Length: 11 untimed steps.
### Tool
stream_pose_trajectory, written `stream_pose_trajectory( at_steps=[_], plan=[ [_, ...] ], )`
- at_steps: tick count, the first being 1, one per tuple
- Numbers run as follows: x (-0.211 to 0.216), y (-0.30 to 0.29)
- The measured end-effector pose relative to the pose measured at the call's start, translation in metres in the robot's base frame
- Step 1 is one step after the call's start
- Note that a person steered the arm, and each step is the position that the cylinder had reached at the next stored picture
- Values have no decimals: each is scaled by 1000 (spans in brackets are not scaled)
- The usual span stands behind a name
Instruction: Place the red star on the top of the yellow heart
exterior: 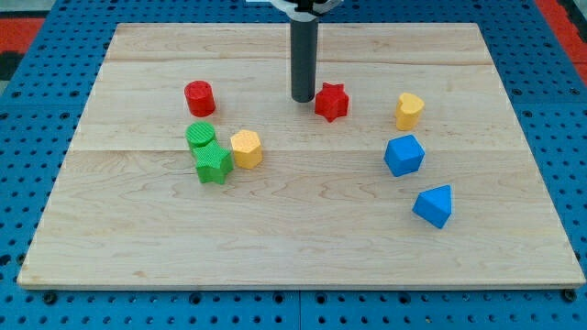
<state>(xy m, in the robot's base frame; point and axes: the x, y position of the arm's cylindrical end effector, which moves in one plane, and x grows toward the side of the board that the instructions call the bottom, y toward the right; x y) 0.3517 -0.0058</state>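
My tip (304,99) rests on the bench (303,238), just left of the red star (331,102), seemingly touching it. The yellow heart (409,110) sits apart, to the star's right. No gripper shows; no containers either.

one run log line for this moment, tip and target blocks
my tip: just left of red star | yellow heart: right of star, apart | star not yet above heart

No legible text, label, brand, number or sign appears on any block, on the wooden board or on the surrounding surface.
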Motion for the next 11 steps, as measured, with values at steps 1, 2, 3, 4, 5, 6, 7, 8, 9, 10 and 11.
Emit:
stream_pose_trajectory(
  at_steps=[1,2,3,4,5,6,7,8,9,10,11],
  plan=[
    [11,-16],
    [36,1],
    [19,37],
    [-10,99],
    [-24,91],
    [-30,40],
    [-52,72],
    [-59,95],
    [-62,77],
    [-55,129],
    [-56,122]
  ],
)
